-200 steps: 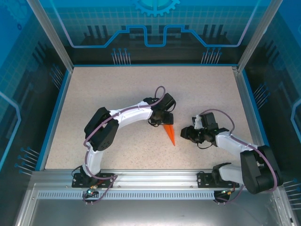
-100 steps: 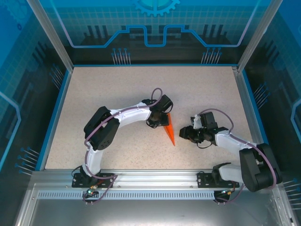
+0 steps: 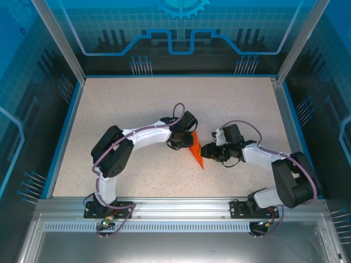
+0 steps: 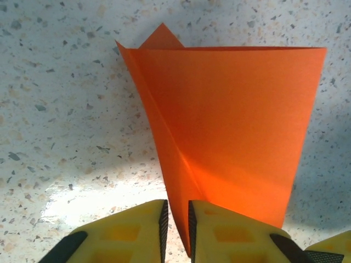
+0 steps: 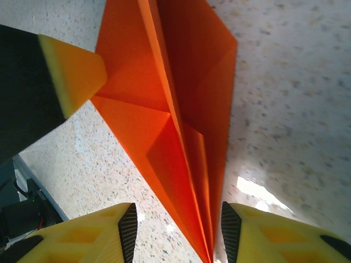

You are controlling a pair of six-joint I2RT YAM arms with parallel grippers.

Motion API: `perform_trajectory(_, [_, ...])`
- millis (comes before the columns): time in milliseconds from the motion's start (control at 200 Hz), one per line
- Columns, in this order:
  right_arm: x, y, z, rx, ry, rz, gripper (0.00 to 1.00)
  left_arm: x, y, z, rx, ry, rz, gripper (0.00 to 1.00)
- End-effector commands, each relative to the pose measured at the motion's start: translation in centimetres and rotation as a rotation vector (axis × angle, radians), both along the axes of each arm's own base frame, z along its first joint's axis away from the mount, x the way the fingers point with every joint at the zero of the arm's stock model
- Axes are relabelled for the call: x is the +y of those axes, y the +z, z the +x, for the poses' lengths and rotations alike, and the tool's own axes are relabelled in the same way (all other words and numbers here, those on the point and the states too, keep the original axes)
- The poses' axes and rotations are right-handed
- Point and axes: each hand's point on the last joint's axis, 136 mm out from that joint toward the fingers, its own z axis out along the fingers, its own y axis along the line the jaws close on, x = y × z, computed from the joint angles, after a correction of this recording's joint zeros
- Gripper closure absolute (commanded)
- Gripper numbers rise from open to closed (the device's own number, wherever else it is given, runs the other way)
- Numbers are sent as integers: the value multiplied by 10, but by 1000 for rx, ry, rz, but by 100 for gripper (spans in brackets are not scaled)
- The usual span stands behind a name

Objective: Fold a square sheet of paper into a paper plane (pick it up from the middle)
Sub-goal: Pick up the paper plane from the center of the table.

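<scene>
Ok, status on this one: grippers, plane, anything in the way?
Left gripper shut on plane, at a fold. Right gripper open, straddling the pointed end. Plane folded, resting on table. Nothing in the way.

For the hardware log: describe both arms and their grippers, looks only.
The left arm and right arm both have white links, bulky black joint housings and a thin purplish cable looping alongside. The left gripper and right gripper carry blocky yellow fingers with recessed pockets and black textured pads.
</scene>
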Motion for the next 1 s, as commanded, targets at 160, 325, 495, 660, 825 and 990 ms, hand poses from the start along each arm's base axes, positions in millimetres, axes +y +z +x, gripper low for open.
perform_trajectory(160, [17, -7, 12, -5, 64, -11, 51, 5, 12, -2, -16, -10, -26, 82])
perform_trajectory(325, [25, -8, 12, -5, 94, -16, 51, 7, 11, -2, -19, -14, -27, 82])
perform_trajectory(495, [29, -9, 10, -14, 114, -34, 57, 8, 11, -1, -19, -11, -26, 82])
perform_trajectory(660, [29, -15, 7, -13, 132, -85, 65, 9, 12, -1, -21, -5, -33, 82])
perform_trajectory(825, [29, -21, 6, -22, 158, -169, 71, 10, 14, -1, -27, -8, -36, 82])
perform_trajectory(990, [26, -26, 5, -39, 180, -281, 74, 12, 14, -5, -28, -4, -43, 82])
